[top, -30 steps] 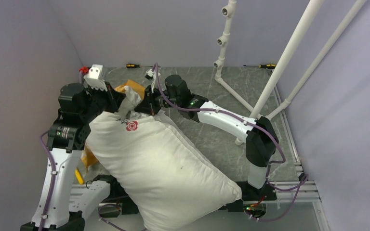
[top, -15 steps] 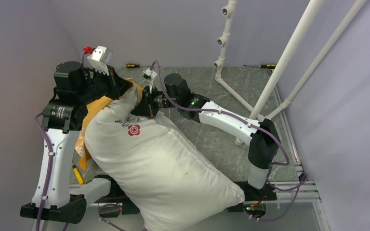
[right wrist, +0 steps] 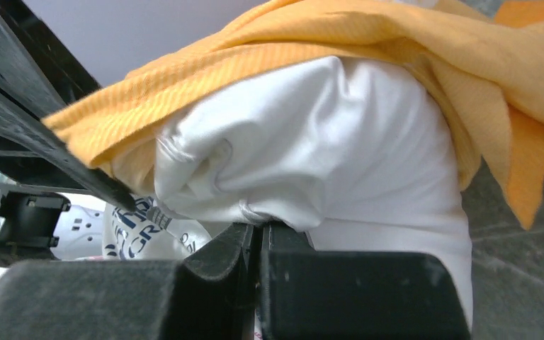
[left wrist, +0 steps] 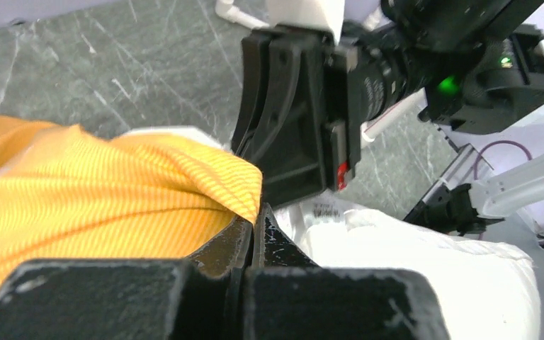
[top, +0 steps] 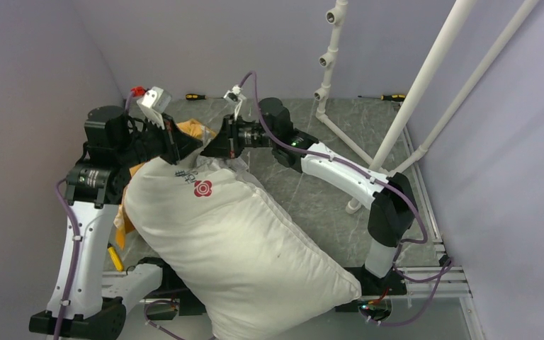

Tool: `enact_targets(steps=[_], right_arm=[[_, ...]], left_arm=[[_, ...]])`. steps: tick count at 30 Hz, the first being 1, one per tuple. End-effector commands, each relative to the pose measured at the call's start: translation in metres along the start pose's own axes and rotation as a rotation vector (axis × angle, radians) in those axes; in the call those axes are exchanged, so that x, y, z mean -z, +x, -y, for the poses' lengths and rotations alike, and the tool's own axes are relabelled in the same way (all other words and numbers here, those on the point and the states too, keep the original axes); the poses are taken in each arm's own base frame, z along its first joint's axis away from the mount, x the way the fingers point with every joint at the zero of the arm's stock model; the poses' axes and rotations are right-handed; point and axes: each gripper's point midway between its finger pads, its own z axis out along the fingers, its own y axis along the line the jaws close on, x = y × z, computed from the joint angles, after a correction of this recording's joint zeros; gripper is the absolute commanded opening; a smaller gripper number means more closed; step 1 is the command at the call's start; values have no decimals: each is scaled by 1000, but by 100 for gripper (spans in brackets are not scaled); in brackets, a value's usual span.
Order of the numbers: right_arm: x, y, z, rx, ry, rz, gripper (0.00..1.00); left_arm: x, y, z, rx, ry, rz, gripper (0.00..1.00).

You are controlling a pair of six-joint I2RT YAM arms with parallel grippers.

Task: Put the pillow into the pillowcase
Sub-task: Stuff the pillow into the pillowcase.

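The big white pillow [top: 241, 241] with a red round logo lies slanted from the front middle up toward the back left. A little of the orange pillowcase [top: 197, 129] shows over its far end and down its left side. My left gripper [top: 188, 145] is shut on the pillowcase's edge [left wrist: 99, 205], pinched right at the tips [left wrist: 255, 209]. My right gripper [top: 216, 147] faces it from the right, almost touching. It is shut [right wrist: 261, 225] on a bunched white corner of the pillow [right wrist: 340, 142], with orange cloth [right wrist: 368, 42] draped over that corner.
A white pipe frame [top: 425, 85] stands at the right on the grey marbled table [top: 312, 191]. Two screwdrivers [top: 195, 95] [top: 393, 97] lie by the back wall. A yellow-handled tool [top: 115, 258] lies at the front left. Walls close in on the left, back and right.
Both grippers have risen with their cloth; the right wrist has lifted toward the back. The pillow's far end has come up slightly with them.
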Motion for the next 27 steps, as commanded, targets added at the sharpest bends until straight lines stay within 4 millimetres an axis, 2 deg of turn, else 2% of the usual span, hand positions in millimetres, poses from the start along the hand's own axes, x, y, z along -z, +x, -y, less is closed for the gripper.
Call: enact_targets(steps=[1,4,8,13,14,16,18,21,23,24,27], right_arm=[[37,-56,-35,30,-108,179,0],[52,-63,-18,17,-54,175,0],[63,-68,-4,33,30,105,0],[64,-42,24,-88,9,38,0],[64,-37,29,-109,8,45,0],[64,-26,37,-160,-12,56,0],[64,-16,43,-208,-38,67,0],[69,-8,57,-261,-37,112,0],[78,-11,70,-303,-22,158,0],[86,-15,78,-321,-20,190,0],[101,-32,85,-338,-52,264,0]], left_arm=[[0,29,0,17,5,-27,0],[-15,33,-8,81,10,6,0],[-42,25,-14,142,61,66,0],[-87,24,-13,130,110,2,0],[-101,30,-13,133,120,-32,0],[-117,32,-8,99,131,-68,0],[-136,40,-12,84,116,-121,0],[-152,38,-1,49,152,-168,0],[-160,43,14,22,191,-219,0],[-162,48,25,0,215,-245,0],[-163,73,63,-81,306,-330,0]])
